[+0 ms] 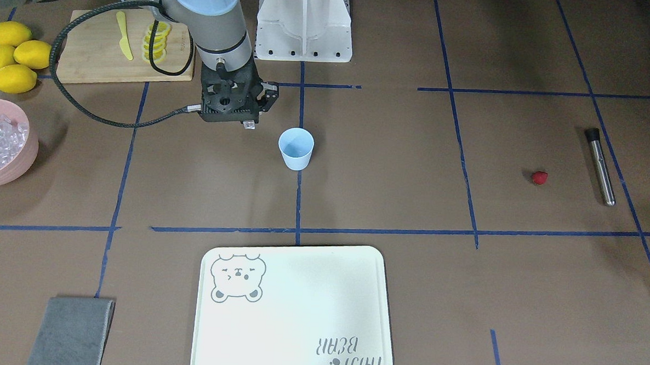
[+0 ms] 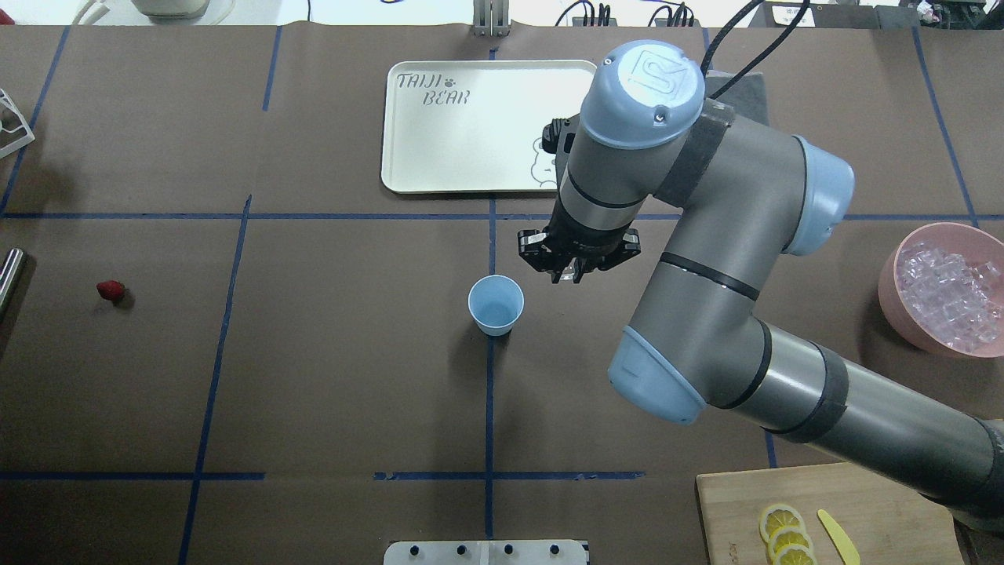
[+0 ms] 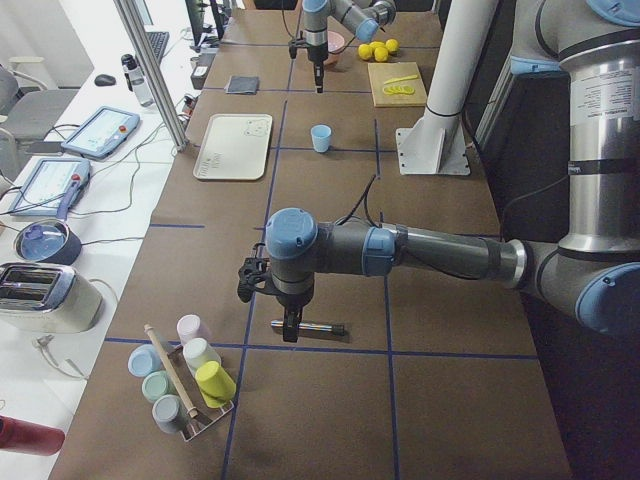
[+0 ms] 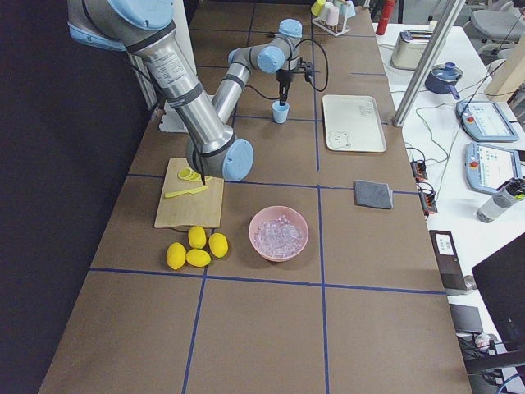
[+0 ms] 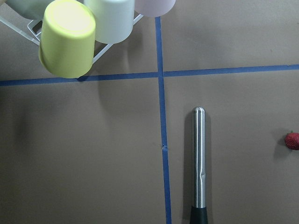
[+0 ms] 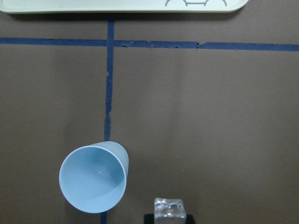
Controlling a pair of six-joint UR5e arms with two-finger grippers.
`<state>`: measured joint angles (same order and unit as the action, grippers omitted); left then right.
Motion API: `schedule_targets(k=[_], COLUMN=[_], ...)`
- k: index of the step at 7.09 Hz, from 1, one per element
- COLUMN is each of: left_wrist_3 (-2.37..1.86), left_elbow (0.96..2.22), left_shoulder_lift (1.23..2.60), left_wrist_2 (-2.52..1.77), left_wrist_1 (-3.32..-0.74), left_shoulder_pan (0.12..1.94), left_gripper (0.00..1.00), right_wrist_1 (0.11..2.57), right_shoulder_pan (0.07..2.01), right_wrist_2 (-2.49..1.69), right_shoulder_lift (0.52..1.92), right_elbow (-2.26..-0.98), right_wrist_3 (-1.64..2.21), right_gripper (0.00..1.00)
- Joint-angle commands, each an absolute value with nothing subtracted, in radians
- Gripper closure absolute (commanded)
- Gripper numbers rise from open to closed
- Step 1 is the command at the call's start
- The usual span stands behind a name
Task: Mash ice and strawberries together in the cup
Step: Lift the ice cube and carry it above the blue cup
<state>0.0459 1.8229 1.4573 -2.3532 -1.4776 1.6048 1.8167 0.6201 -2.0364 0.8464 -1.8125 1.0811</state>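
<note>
Standing upright on a blue tape line, the cup has bare brown bench open on every side. Its pale blue floor shows in the right wrist view.

Nearest edge: the rounded rim of the cream tray. It lies beyond the cup on the side away from the robot, well apart, just past a crossing tape line. The tray print reads "TAIJI BEAR", with a paw mark and a bear-face outline.

- Strawberry: on the bench, well apart from the cup toward the robot's left.
- Steel rod, black-capped: farther from the cup on that same side, past the strawberry.
- Pink bowl, heaped with ice: well apart from the cup toward the robot's right.

Right end effector: raised off the bench, just beside the cup on the robot's right and a little toward the tray, not over the cup's mouth. Jaws drawn in narrow, pinching one clear ice cube.

Left end effector: far from the cup, hanging high over the steel rod. It shows only in a side view, so I cannot tell whether it is spread or pressed together. It is not touching the rod.
</note>
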Motion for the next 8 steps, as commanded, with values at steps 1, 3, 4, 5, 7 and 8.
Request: schedule_targets(k=[1,3,4,5,7,8], left_wrist_3=[0.046,0.046,0.046,0.046,0.046,0.046], left_elbow=[1.824,1.824,1.824,1.824,1.824,1.824], left_shoulder_lift=[1.457,1.457,1.457,1.457,1.457,1.457], left_wrist_2=[-2.353,-2.353,-2.353,-2.353,-2.353,-2.353], left_wrist_1=[-1.479,-1.479,-1.479,-1.479,-1.479,-1.479], left_shoulder_pan=[1.605,1.605,1.605,1.605,1.605,1.605], left_gripper=[0.0,0.0,0.0,0.0,0.0,0.0], right_wrist_1=[1.746,1.738,1.735,1.702,1.697,1.697], right_shoulder_pan=[0.594,0.56,0.537,0.528,0.512,0.506], right_wrist_2=[-2.01,-1.981,-1.948,-1.944,-1.936,-1.922], right_shoulder_lift=[0.789,0.758,0.755,0.753,0.749,0.733], right_elbow=[-1.705,-1.66,-1.649,-1.634,-1.621,-1.605], right_wrist_3=[1.109,1.138,1.159,1.164,1.164,1.164], right_gripper=[1.0,1.0,1.0,1.0,0.99,0.98])
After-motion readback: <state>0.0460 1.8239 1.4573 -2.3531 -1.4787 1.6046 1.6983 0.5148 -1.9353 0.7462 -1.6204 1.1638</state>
